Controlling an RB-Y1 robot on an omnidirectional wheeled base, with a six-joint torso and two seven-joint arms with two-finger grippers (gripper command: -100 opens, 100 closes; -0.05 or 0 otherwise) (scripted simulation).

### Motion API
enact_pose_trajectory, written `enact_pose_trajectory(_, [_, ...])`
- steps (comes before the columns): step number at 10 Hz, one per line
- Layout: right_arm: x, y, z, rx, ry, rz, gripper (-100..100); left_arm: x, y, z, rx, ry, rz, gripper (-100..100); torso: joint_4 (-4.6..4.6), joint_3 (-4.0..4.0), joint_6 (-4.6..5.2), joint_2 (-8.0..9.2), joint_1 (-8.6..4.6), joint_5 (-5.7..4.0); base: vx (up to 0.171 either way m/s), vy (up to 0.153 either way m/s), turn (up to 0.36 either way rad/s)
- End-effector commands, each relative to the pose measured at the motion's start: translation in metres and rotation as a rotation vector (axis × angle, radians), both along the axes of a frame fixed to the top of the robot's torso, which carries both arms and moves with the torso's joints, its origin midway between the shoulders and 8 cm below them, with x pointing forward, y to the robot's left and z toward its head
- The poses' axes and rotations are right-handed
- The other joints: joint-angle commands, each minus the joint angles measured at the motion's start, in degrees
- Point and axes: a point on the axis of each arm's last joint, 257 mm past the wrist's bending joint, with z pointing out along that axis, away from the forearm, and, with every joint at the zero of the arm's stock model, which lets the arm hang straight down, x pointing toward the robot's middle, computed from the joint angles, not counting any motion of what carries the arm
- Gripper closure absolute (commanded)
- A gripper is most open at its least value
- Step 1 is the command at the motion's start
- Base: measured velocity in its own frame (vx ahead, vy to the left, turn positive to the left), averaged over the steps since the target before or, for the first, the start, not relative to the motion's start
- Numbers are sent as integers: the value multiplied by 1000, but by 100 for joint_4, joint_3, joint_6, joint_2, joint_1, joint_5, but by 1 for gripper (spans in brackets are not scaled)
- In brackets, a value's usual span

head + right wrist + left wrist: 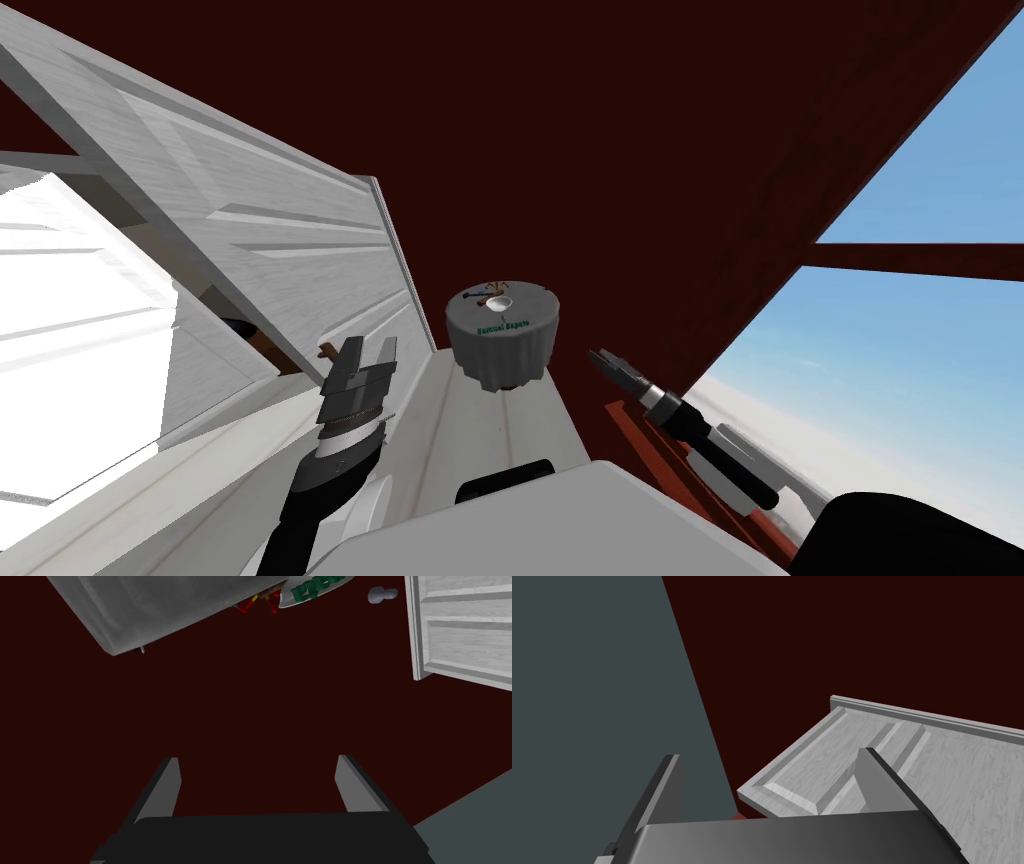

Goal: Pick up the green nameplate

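**A:** What is the room like?

**B:** A dark red surface (620,150) takes up most of the far side. A white panelled door (250,250) stands on the left, and a window (900,330) with blue sky is on the right. A pale ledge (490,440) runs down the middle from near to far.

**A:** Where is the nameplate?

**B:** The nameplate (502,327) shows as green lettering on the near side of a round grey stand (497,365) with fluted sides. The stand is at the far end of the ledge. A small white cup (498,301) sits on top of the stand. In the right wrist view the green letters lie on a pale curved plate, with some red and yellow bits (257,603) just beside it. I cannot tell what those bits are.

**A:** And the left hand?

**B:** The left gripper (370,345) is near and to the left of the stand, apart from it. Its fingers are spread wide with nothing between them. The door's lower panel lies just beyond one finger (882,781) and a flat grey-green plane (597,676) beyond the other.

**A:** The right?

**B:** The right gripper (603,360) is to the right of the stand and touches nothing. Its fingers (167,788) also stand wide apart and empty, over the dark red surface. The nameplate is well beyond their tips.
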Motion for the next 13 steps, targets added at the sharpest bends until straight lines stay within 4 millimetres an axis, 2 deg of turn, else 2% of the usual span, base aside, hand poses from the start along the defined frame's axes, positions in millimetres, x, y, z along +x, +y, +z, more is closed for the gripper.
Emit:
enact_pose_trajectory(1, [-4,-18,-13,-93,44,-3,-100,0,0,0,0,0,0,0,0,0,0,0,0,0,33,65,-47])
enact_pose_trajectory(2, [-2,-18,-11,-114,49,12,-100,0,0,0,0,0,0,0,-1,-2,1,-3,4,1,25,56,-25])
enact_pose_trajectory(3, [-7,-35,-22,-189,87,9,-100,0,0,0,0,0,0,0,-1,-1,0,-2,2,0,23,74,-27])
enact_pose_trajectory(4, [-6,-35,-20,-206,90,21,-100,0,0,0,0,0,0,0,0,-1,1,-1,7,1,26,65,-28])
enact_pose_trajectory(5, [-11,-52,-31,-277,127,17,-100,0,0,0,0,0,0,0,0,-1,-1,-2,5,1,38,84,-29])
enact_pose_trajectory(6, [-9,-52,-28,-298,130,32,-100,0,0,0,0,0,0,0,-1,-3,1,-5,11,2,22,77,-23])
enact_pose_trajectory(7, [-14,-70,-37,-366,166,30,-100,0,0,0,0,0,0,0,-1,-1,-1,-2,10,2,20,94,-16])
enact_pose_trajectory(8, [-12,-70,-34,-387,170,45,-100,0,0,0,0,0,0,0,0,0,1,0,16,3,21,76,-25])
enact_pose_trajectory(9, [-17,-88,-42,-454,205,45,-100,0,0,0,0,0,0,0,0,-1,-1,-1,10,3,19,94,-11])
enact_pose_trajectory(10, [-15,-88,-39,-474,208,60,-100,0,0,0,0,0,0,0,0,0,0,0,16,3,15,89,-14])
enact_pose_trajectory(11, [-20,-106,-45,-539,242,61,-100,0,0,0,0,0,0,0,0,0,-1,1,15,3,36,102,-5])
enact_pose_trajectory(12, [-17,-106,-42,-559,245,75,-100,0,0,0,0,0,0,0,-1,-3,0,-5,19,4,33,86,-9])
enact_pose_trajectory(13, [-22,-124,-47,-621,278,78,-100,0,0,0,0,0,0,0,-1,-3,-1,-6,15,4,27,120,7])
